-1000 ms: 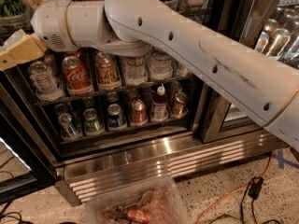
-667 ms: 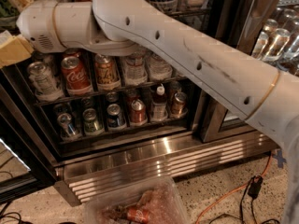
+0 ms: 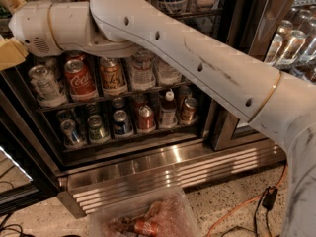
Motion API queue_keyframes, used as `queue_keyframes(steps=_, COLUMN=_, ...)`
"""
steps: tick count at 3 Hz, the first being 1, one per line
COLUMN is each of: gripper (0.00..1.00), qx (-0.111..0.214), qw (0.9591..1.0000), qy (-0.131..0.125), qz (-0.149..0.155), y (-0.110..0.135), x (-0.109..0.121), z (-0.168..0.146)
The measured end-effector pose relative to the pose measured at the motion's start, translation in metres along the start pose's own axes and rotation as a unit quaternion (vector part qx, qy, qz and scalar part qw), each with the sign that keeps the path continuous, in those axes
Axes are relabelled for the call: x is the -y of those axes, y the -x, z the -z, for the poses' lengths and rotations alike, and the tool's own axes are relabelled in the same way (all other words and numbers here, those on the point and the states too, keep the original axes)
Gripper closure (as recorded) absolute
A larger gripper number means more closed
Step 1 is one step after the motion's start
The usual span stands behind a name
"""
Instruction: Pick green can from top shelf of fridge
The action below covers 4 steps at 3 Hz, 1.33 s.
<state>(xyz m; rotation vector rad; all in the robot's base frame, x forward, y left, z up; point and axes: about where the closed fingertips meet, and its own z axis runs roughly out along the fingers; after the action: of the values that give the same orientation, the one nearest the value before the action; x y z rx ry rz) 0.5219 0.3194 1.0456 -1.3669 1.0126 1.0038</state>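
The fridge (image 3: 173, 174) fills the view, with wire racks of cans and bottles above its ribbed steel grille. My white arm reaches across it from the right to the upper left. My gripper (image 3: 5, 28) is at the left edge, level with the upper racks, with two tan fingers (image 3: 11, 53) spread apart; it is largely cut off by the frame. The top shelf (image 3: 202, 14) shows only partly behind the arm. The green can cannot be made out; only a green patch shows at the left edge by the upper finger.
A red Coca-Cola can (image 3: 79, 78) and other cans stand on the middle rack, with short cans (image 3: 121, 122) below. A clear plastic bin (image 3: 148, 216) lies on the floor in front. An orange cable (image 3: 237, 211) runs at the right. Cans (image 3: 291, 43) stand behind the right door.
My arm has swung further left, so the gripper has slid further off the left edge of the view. The cans on the racks have not moved.
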Motion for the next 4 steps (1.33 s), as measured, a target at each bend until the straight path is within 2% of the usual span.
queue_keyframes(steps=2, gripper=0.00, qx=-0.021, qw=0.9990, qy=-0.009, qz=-0.039, y=-0.020, x=-0.011, z=0.002)
queue_keyframes(steps=4, gripper=0.00, qx=-0.030, qw=0.9984, qy=-0.014, qz=-0.047, y=-0.022, x=-0.015, z=0.011)
